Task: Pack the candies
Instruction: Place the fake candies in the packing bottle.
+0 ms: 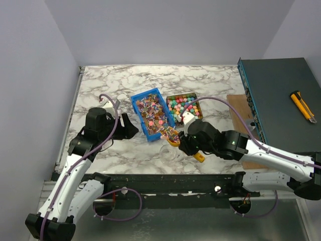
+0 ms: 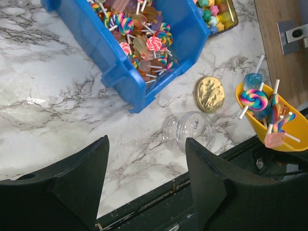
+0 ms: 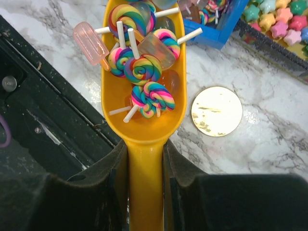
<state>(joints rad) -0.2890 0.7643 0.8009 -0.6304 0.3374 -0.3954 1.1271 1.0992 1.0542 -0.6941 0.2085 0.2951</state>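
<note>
Lollipop and ice-pop candies fill a blue bin. Star-shaped pink, yellow, green and blue pieces fill a brown tray beside it. My right gripper is shut on the handle of a yellow-orange scoop that holds several lollipops. The scoop hovers near the table's front edge, above a clear jar that stands upright on the marble. A round gold lid lies beside it. My left gripper is open and empty, left of the jar.
A dark green box stands at the right with a yellow utility knife on top. A wooden board lies beside it. A black rail runs along the table's front edge.
</note>
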